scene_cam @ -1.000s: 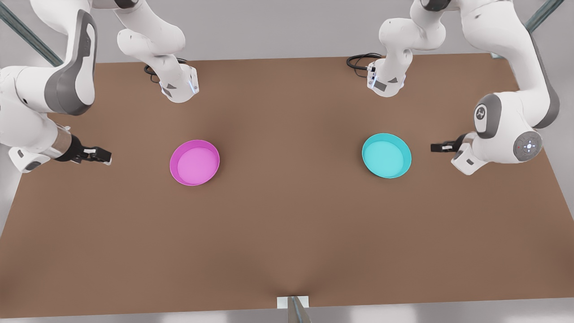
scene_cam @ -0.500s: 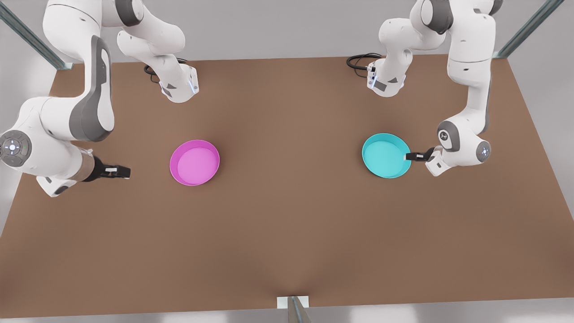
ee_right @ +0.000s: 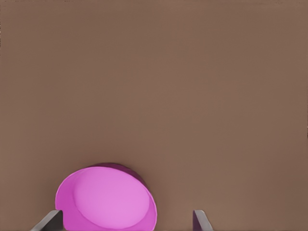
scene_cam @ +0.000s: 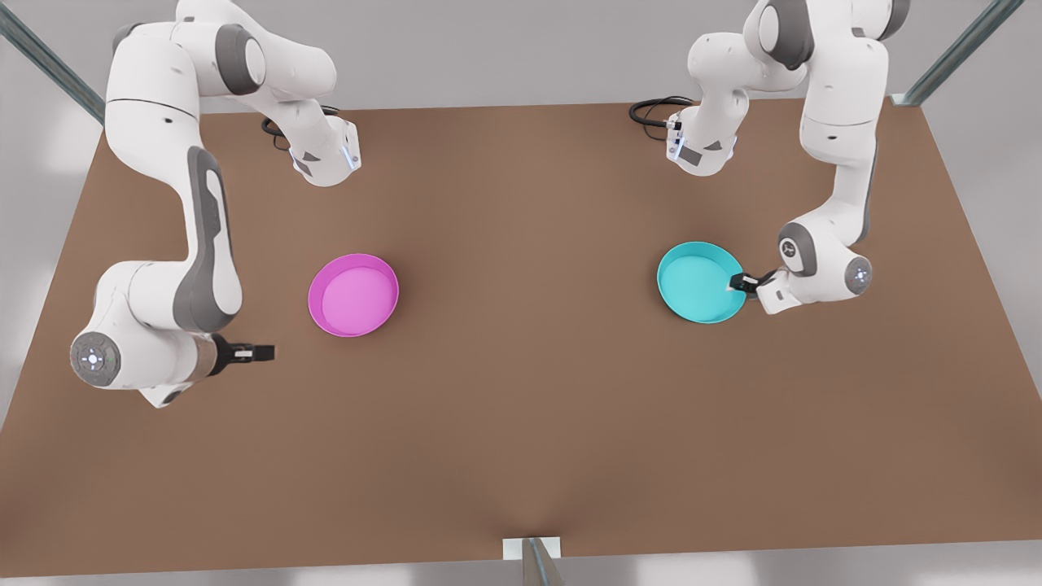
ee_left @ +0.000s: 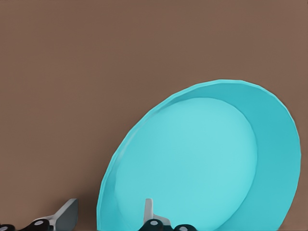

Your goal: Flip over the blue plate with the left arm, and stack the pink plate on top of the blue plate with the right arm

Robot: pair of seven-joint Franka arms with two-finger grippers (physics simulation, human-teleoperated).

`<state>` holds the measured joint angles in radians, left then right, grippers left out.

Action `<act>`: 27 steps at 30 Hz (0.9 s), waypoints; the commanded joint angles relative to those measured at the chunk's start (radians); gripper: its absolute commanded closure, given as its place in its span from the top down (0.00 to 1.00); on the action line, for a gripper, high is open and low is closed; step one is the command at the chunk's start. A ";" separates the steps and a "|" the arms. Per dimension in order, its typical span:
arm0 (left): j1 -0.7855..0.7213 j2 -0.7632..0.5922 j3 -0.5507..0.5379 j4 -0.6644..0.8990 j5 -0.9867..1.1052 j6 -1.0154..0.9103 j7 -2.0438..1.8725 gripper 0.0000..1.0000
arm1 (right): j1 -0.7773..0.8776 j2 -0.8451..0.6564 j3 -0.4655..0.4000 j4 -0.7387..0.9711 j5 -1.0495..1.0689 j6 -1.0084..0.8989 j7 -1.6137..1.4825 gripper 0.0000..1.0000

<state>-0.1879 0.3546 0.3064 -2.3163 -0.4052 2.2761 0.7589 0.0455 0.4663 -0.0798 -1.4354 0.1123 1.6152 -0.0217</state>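
While the left gripper is straddling the blue plate's rim, open, for flipping, the open, empty right gripper is waiting near the pink plate on the table.

On the table, the pink plate lies at the front view's left, the blue plate well apart.

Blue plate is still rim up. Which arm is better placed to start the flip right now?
The left. The left gripper sits at the blue plate's rim, one finger inside the wall and one outside. The right gripper is open and near the pink plate, well apart from the blue one.
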 commanded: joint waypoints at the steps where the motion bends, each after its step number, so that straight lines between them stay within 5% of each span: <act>1: -0.001 0.004 -0.001 0.000 0.000 0.026 0.120 0.75 | 0.002 -0.003 0.000 0.000 0.004 0.049 -0.021 1.00; 2: -0.001 0.004 -0.001 0.000 0.000 0.025 0.120 0.72 | -0.001 -0.006 0.000 -0.002 0.003 0.049 -0.024 1.00; 3: -0.001 0.006 -0.001 0.000 0.000 0.026 0.120 0.58 | 0.004 -0.038 0.000 -0.040 0.003 0.054 -0.026 1.00; 5: -0.002 0.007 -0.001 0.000 0.000 0.025 0.120 0.51 | 0.046 -0.426 0.005 -0.577 0.001 0.526 -0.009 1.00; 6: -0.005 0.007 -0.001 0.000 0.000 0.025 0.120 0.51 | 0.034 -0.451 0.002 -0.478 0.000 0.206 -0.001 1.00; 7: -0.005 0.007 -0.001 0.000 0.000 0.025 0.120 0.48 | 0.033 -0.484 0.000 -0.488 -0.002 0.154 -0.001 1.00; 14: -0.010 0.020 -0.007 0.003 -0.001 0.036 0.119 0.42 | 0.048 -0.305 0.003 -0.533 0.001 0.256 -0.001 1.00; 17: -0.010 0.020 -0.009 0.006 -0.001 0.020 0.086 0.21 | 0.050 -0.307 0.005 -0.534 0.000 0.256 -0.007 1.00; 25: -0.015 -0.071 -0.029 0.158 0.016 -0.121 -0.237 0.21 | 0.037 -0.354 0.005 -0.511 -0.003 0.203 -0.024 1.00; 27: -0.033 -0.126 -0.029 0.288 0.224 -0.248 -0.515 0.21 | 0.033 -0.362 0.003 -0.502 -0.002 0.181 -0.032 1.00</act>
<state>-0.2168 0.2486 0.2765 -2.0468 -0.2950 2.1773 0.7000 0.0825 0.1145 -0.0759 -1.9360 0.1089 1.8189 -0.0302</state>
